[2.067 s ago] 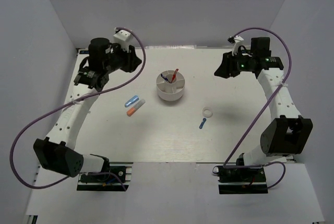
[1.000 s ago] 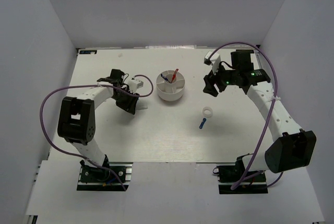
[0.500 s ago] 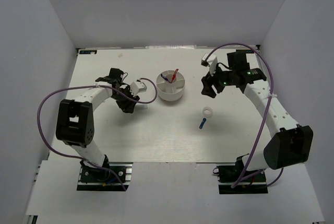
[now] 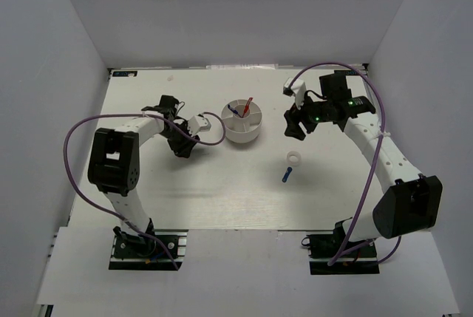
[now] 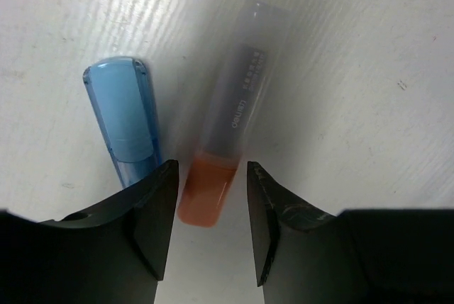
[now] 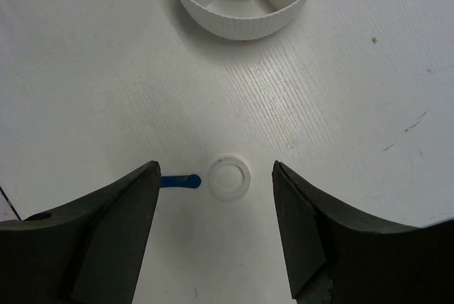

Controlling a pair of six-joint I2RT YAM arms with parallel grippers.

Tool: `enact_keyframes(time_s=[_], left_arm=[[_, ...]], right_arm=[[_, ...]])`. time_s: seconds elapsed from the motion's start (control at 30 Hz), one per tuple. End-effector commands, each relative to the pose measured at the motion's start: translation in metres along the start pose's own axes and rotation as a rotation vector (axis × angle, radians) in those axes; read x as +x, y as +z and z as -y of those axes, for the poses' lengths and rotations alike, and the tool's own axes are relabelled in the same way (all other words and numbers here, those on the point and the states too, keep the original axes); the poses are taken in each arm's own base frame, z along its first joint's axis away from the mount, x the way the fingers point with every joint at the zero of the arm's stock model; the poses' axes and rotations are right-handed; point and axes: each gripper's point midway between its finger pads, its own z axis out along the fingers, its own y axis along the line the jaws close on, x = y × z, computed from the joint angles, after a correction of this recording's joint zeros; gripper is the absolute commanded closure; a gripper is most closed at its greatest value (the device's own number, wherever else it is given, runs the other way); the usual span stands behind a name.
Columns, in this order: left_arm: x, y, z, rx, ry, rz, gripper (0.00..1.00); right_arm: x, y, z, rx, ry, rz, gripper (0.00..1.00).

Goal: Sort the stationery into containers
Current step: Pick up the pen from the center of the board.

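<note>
left gripper (image 5: pixel 213 176), down at the table: its fingers straddle the orange end of the orange-white capsule (image 5: pixel 237 98), close on both sides, and you cannot tell whether they pinch it. the light-blue capsule (image 5: pixel 124 123) lies just beside. right gripper (image 4: pixel 293 131) hangs with jaws spread wide above the white ring (image 6: pixel 230 177); note the dark-blue piece (image 6: pixel 177 181) just beside the ring and the white tub (image 6: pixel 241 27) beyond.

This looks like a robotics lab test cell. A white table (image 4: pixel 222 199) stands boxed in by plain pale walls (image 4: pixel 44 73), with two cabled robot arms (image 4: pixel 111 162) bolted to its near edge.
</note>
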Motion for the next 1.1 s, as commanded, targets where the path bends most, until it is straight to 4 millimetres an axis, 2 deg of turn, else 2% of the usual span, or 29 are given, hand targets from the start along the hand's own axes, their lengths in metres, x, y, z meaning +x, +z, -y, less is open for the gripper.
enact_keyframes(time_s=[0.0,0.07,0.3,0.37,0.43,0.47,0.53,0.6,0.63,0.7,0.73,0.83,0.87,0.9,0.93,0.97,1.07], left_arm=[[0.002,-0.002,0.014,0.020,0.046,0.024,0.47],[0.003,-0.004,0.015,0.002,0.055,0.034,0.47],[0.030,0.009,0.032,0.015,0.010,-0.015,0.52],[0.028,0.011,0.031,0.006,-0.003,-0.015,0.55],[0.029,0.015,0.030,0.008,-0.035,-0.017,0.60],[0.028,0.016,0.031,0.013,-0.064,-0.016,0.63],[0.026,0.019,0.039,0.063,-0.101,-0.016,0.82],[0.014,0.015,0.044,0.113,-0.127,0.021,0.92],[0.010,0.010,0.050,0.133,-0.140,0.029,0.94],[-0.004,0.001,0.057,0.163,-0.155,0.086,0.95],[-0.012,-0.009,0.060,0.166,-0.154,0.115,0.95],[-0.040,-0.031,0.077,0.248,-0.200,0.205,0.97],[-0.054,-0.043,0.076,0.259,-0.211,0.240,0.98],[-0.062,-0.050,0.080,0.284,-0.227,0.258,0.98],[-0.071,-0.059,0.092,0.351,-0.268,0.284,0.99],[-0.081,-0.068,0.092,0.364,-0.276,0.309,1.00],[-0.094,-0.083,0.104,0.430,-0.366,0.340,1.00]], right_arm=[[-0.002,-0.002,-0.002,0.004,-0.039,0.008,0.30],[-0.001,-0.002,-0.002,0.004,-0.046,0.006,0.30],[-0.006,0.001,-0.005,-0.007,-0.082,0.034,0.31],[-0.004,0.006,-0.010,-0.021,-0.100,0.040,0.32],[-0.009,0.010,-0.014,-0.034,-0.166,0.074,0.32],[-0.004,0.015,-0.020,-0.043,-0.185,0.082,0.32],[-0.018,0.022,-0.022,-0.027,-0.262,0.146,0.32],[-0.023,0.027,-0.033,-0.034,-0.313,0.186,0.31],[-0.037,0.024,-0.031,-0.003,-0.367,0.240,0.30],[-0.036,0.031,-0.041,-0.010,-0.427,0.264,0.28],[-0.048,0.027,-0.041,0.020,-0.480,0.312,0.28],[-0.053,0.032,-0.052,0.044,-0.609,0.378,0.28],[-0.075,0.022,-0.055,0.096,-0.719,0.465,0.28],[-0.070,0.027,-0.062,0.084,-0.757,0.484,0.28],[-0.077,0.024,-0.070,0.086,-0.808,0.520,0.30],[-0.084,0.025,-0.079,0.075,-0.889,0.553,0.31],[-0.088,0.036,-0.101,0.006,-0.985,0.572,0.32]])
